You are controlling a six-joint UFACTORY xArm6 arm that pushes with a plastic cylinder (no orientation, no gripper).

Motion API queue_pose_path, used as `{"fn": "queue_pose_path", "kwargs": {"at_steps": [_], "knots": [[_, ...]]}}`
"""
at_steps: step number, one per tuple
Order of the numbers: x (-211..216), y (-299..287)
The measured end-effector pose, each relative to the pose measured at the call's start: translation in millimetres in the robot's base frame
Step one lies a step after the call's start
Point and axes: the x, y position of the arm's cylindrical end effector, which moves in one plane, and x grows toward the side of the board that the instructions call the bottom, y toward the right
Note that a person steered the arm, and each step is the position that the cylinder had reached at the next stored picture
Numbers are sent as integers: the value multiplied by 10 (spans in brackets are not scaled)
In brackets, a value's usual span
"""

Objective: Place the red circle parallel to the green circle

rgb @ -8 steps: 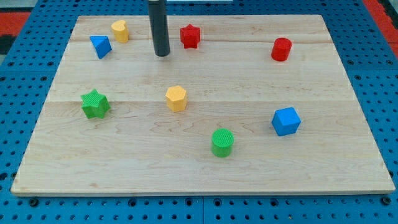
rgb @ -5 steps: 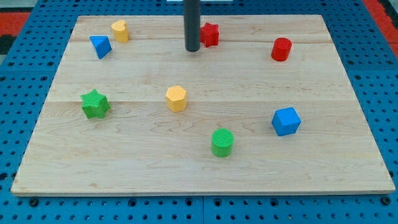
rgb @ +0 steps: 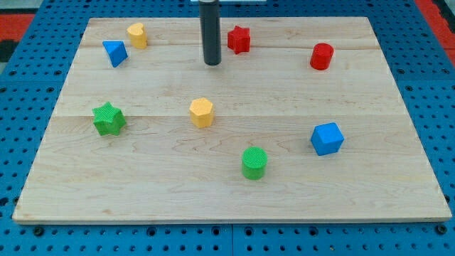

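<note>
The red circle (rgb: 321, 56) stands at the board's upper right. The green circle (rgb: 254, 163) stands low, right of the middle. My tip (rgb: 212, 62) rests on the board near the top middle, just left of and slightly below the red star (rgb: 239, 39), with a small gap between them. The tip is far to the left of the red circle and well above the green circle.
A yellow block (rgb: 137, 35) and a blue triangle block (rgb: 114, 52) sit at the upper left. A green star (rgb: 108, 118) is at the left, a yellow hexagon (rgb: 201, 112) near the middle, a blue cube (rgb: 327, 139) at the right. The wooden board (rgb: 398, 178) lies on a blue pegboard.
The tip swept right from the upper left, pushed the red star to the right, then drew back slightly left and down, leaving the star.
</note>
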Motion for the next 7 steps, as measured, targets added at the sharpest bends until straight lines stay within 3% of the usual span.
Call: {"fn": "queue_pose_path", "kwargs": {"at_steps": [2, 4, 5, 6, 7], "knots": [[-31, 934], [-589, 1926], [62, 2271], [249, 1487], [-249, 2148]]}}
